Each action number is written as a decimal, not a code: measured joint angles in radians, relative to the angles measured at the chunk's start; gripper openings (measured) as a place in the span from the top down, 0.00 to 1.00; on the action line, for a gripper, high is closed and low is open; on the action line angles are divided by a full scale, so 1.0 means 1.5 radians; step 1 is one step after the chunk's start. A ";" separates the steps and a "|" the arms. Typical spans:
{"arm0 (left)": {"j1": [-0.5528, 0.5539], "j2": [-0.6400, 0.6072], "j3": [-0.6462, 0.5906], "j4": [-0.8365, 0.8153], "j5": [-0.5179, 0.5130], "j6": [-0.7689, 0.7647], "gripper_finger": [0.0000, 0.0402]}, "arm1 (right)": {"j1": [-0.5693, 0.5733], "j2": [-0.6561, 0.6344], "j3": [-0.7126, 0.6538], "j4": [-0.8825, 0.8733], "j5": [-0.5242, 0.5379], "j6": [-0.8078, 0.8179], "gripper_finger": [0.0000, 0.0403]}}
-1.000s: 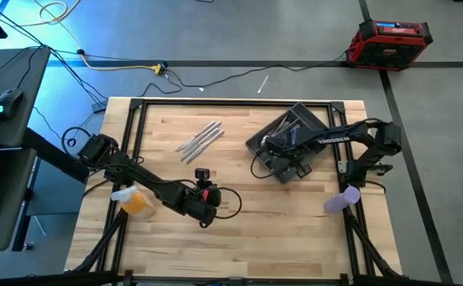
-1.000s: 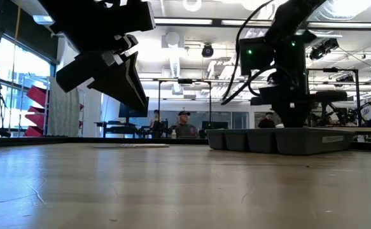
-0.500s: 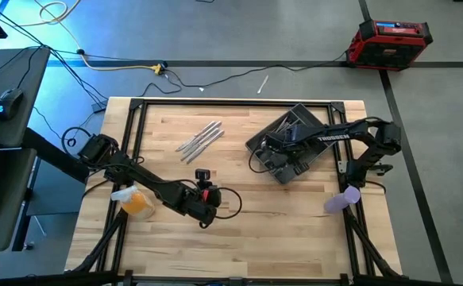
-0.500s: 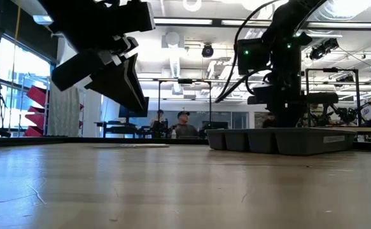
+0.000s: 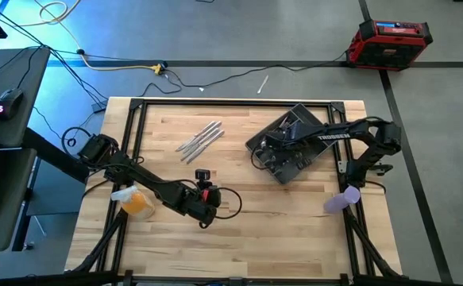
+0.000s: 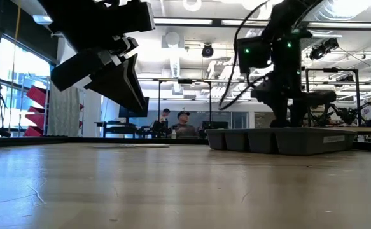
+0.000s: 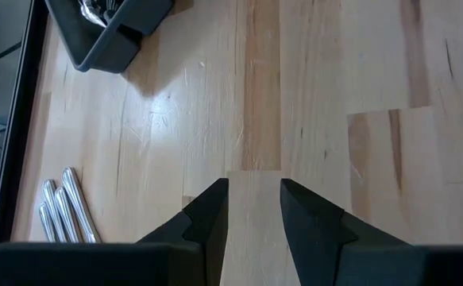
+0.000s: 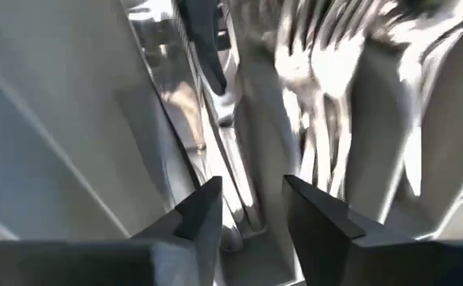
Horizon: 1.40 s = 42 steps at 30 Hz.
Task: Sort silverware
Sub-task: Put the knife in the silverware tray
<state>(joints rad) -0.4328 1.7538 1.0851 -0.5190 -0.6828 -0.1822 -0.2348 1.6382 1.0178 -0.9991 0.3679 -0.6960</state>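
A few loose pieces of silverware [image 5: 202, 139] lie flat on the wooden table at its far middle; they also show in the left wrist view [image 7: 64, 210]. A dark grey tray [image 5: 302, 111] stands at the far right, with forks and other silverware [image 8: 326, 71] lying in its compartments. My right gripper [image 5: 264, 152] hangs over the tray's left part, pointing steeply down. It is open [image 8: 251, 187] above a compartment wall, with nothing between its fingers. My left gripper [image 5: 211, 213] hovers open [image 7: 255, 187] over bare wood near the table's middle front.
Black frame rails [image 5: 215, 102] run round the tabletop. An orange thing [image 5: 136, 200] sits by the left arm and a purple one [image 5: 342, 199] by the right arm's base. Bare wood lies between the loose silverware and the tray [image 6: 280, 140]. People [image 6: 184, 124] stand far behind the table.
My right gripper has rolled and tipped a little over the tray while staying above its left part. In the low view its fingers were together before and now stand apart. My left gripper has kept still.
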 joint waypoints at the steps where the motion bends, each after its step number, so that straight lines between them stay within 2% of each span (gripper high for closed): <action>1: 0.000 0.000 0.000 0.000 0.000 0.000 0.76 | 0.003 -0.005 0.009 -0.006 -0.005 0.016 0.69; 5: 0.000 0.000 -0.004 -0.011 -0.002 -0.006 0.76 | 0.024 -0.040 0.034 0.012 -0.041 0.067 0.68; 9: 0.000 -0.001 -0.023 -0.066 -0.012 -0.048 0.76 | 0.063 -0.083 0.034 0.106 -0.092 0.126 0.68; 15: 0.038 -0.034 -0.084 -0.087 0.000 -0.165 0.76 | 0.167 -0.118 0.015 0.357 -0.196 0.269 0.68; 18: 0.081 -0.072 -0.128 -0.051 0.051 -0.186 0.76 | 0.223 -0.107 0.003 0.492 -0.212 0.344 0.68; 22: 0.157 -0.113 -0.210 0.091 0.145 -0.172 0.76 | 0.290 -0.070 -0.013 0.628 -0.196 0.378 0.68; 24: 0.196 -0.115 -0.246 0.156 0.170 -0.154 0.76 | 0.318 -0.047 -0.014 0.664 -0.175 0.383 0.68; 31: 0.312 -0.109 -0.301 0.324 0.145 -0.083 0.76 | 0.377 0.029 -0.014 0.699 -0.066 0.437 0.68; 36: 0.390 -0.107 -0.301 0.382 0.148 -0.063 0.76 | 0.386 0.073 -0.014 0.704 -0.046 0.464 0.68; 42: 0.475 -0.066 -0.301 0.403 0.250 -0.049 0.75 | 0.380 0.097 -0.014 0.709 -0.045 0.461 0.68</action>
<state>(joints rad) 0.2804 1.6542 0.6342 0.0861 -0.3073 -0.2560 0.3358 1.7840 0.9962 0.0641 0.2997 -0.0051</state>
